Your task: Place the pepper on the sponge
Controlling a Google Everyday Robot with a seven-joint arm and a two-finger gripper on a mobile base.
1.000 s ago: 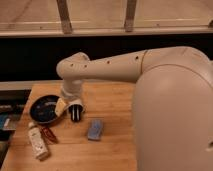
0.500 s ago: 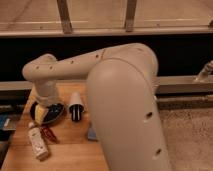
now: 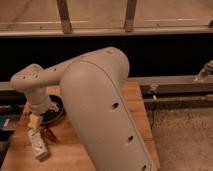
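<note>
Arm (image 3: 100, 110): nearest the camera. It has swung further left than half a second ago, so more of the table (image 3: 65, 152) is covered.
Sponge: no longer seen, being covered by the arm.
Bottle (image 3: 39, 146): white, laid at the table's front left, unmoved.
Pepper (image 3: 48, 134): small, slim, glossy red and tapered. It is laid on the wood just right of the bottle, in front of the pan, where it was before.
Gripper (image 3: 34, 128): carried left from mid-table and now pointed down at the bottle's far end, just left of the pepper. How far it is open, and whether anything is held, cannot be told.
Pan (image 3: 55, 114): dark and round, partly hidden by the wrist.
</note>
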